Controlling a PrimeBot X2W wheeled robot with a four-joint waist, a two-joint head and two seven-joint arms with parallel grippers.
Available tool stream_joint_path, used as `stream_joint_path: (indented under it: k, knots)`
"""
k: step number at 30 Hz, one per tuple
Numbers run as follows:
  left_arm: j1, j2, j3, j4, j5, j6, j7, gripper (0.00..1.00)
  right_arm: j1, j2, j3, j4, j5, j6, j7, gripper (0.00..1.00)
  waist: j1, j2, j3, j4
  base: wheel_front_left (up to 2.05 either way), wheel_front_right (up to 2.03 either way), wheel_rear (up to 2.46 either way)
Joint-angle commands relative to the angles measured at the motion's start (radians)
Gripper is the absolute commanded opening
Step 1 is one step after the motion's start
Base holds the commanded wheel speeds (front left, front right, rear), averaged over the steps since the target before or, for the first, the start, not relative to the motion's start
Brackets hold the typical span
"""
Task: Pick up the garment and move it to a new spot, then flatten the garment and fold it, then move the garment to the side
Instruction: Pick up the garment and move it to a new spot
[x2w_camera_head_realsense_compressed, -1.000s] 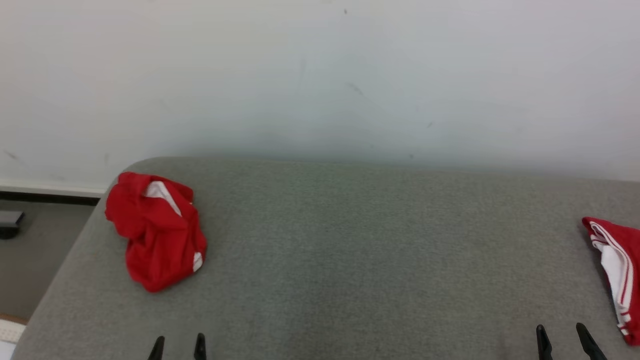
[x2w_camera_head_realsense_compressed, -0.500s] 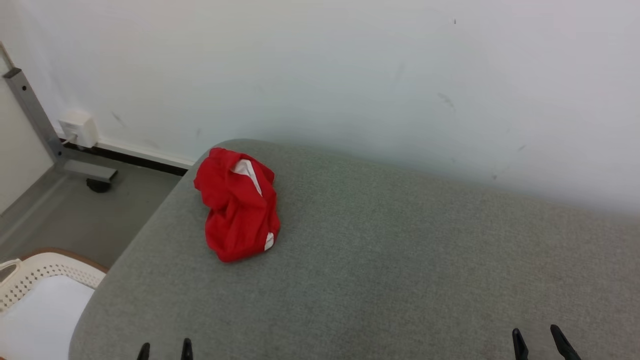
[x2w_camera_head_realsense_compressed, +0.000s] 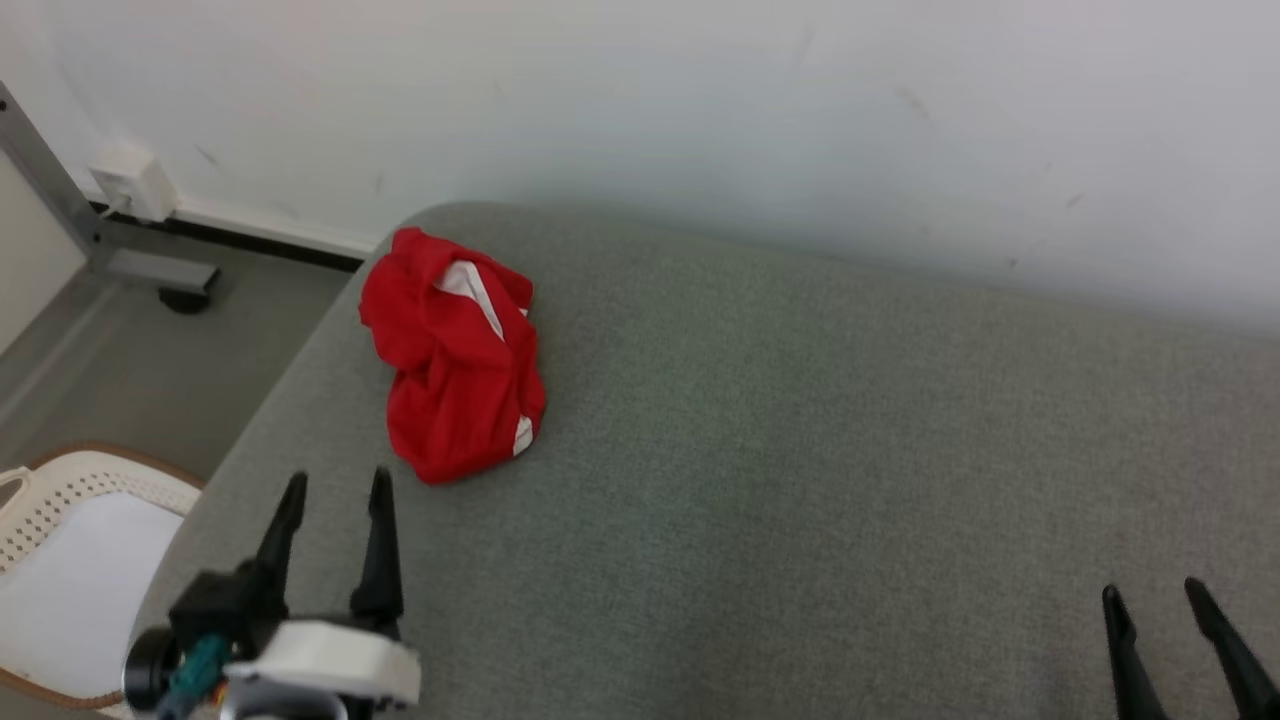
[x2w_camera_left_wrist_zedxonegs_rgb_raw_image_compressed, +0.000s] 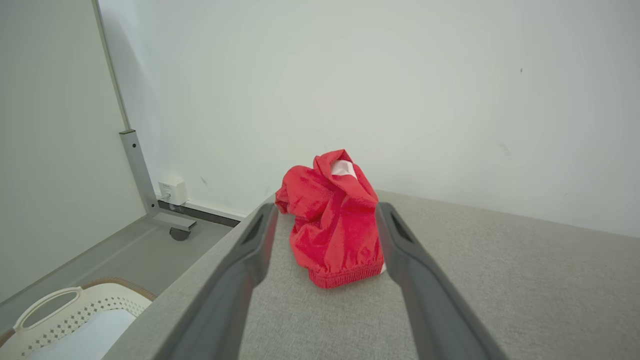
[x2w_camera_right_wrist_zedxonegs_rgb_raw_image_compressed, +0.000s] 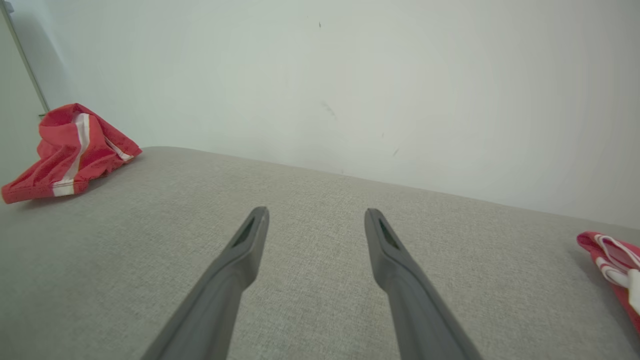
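**On the far-left corner of the grey surface: garment untouched, pickup not begun**

Near the rounded back corner of the grey padded surface (x2w_camera_head_realsense_compressed: 800, 450), close to the wall, the red garment (x2w_camera_head_realsense_compressed: 455, 370) lies in a crumpled heap with a white stripe showing. By my reading nothing of the job is done. It has not been lifted, so the move to a new spot, the flattening, the folding and the push to the side are all ahead of me.

My left gripper (x2w_camera_head_realsense_compressed: 337, 482) reaches out over the near-left edge, with its fingers spread wide and empty, pointing at the heap but stopping short of it. In the left wrist view the bundle sits framed between the two fingers, beyond their tips. My right gripper (x2w_camera_head_realsense_compressed: 1152, 592) sits low at the near right, fingers likewise apart and holding nothing, well away from the garment.

A second red-and-white piece (x2w_camera_right_wrist_zedxonegs_rgb_raw_image_compressed: 612, 260) lies at the right end (I take it for a separate item). A white basket (x2w_camera_head_realsense_compressed: 60, 490) stands on the floor beside the left end.
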Motion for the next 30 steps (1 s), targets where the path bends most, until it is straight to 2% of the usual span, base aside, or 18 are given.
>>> stream_joint_path:
  k: [1, 7, 10, 16, 20, 24, 30]
  knots:
    - [-0.051, -0.002, 0.003, 0.010, -0.016, -0.001, 0.015, 1.00, -0.023, -0.020, -0.007, -0.013, 0.012, -0.002, -0.002, 1.00, -0.0001, 0.0000, 0.086, -0.014, 0.00, 0.00, 0.00]
    - [-0.305, 0.018, 0.000, 0.094, -0.029, 0.000, 0.126, 1.00, -0.087, -0.104, -0.060, -0.074, 0.034, -0.002, -0.002, 1.00, -0.0001, 0.0000, 0.231, -0.031, 0.00, 0.00, 0.00]
    - [-0.430, 0.025, 0.005, 0.152, -0.034, 0.015, 0.197, 1.00, -0.110, -0.149, -0.094, -0.108, 0.044, -0.002, -0.003, 1.00, -0.0001, 0.0000, 0.299, -0.028, 0.00, 0.00, 0.00]
    - [-0.646, 0.035, 0.011, 0.298, 0.003, 0.096, 0.323, 1.00, -0.146, -0.243, -0.159, -0.176, 0.073, -0.002, -0.002, 1.00, -0.0001, 0.0000, 0.428, -0.009, 0.00, 0.00, 0.00]
    - [-0.730, 0.028, 0.013, 0.400, 0.018, 0.154, 0.371, 1.00, -0.152, -0.284, -0.182, -0.209, 0.087, -0.002, -0.002, 1.00, -0.0001, 0.0000, 0.479, -0.002, 0.00, 0.00, 0.00]
    - [-0.776, 0.029, 0.020, 0.504, 0.019, 0.191, 0.388, 1.00, -0.158, -0.303, -0.179, -0.228, 0.094, -0.002, -0.003, 1.00, -0.0001, 0.0000, 0.506, -0.007, 0.00, 0.00, 0.00]
    - [-0.816, 0.016, 0.014, 0.625, 0.001, 0.199, 0.368, 1.00, -0.161, -0.318, -0.173, -0.239, 0.105, -0.002, -0.003, 1.00, -0.0001, 0.0000, 0.524, -0.022, 0.00, 0.00, 0.00]
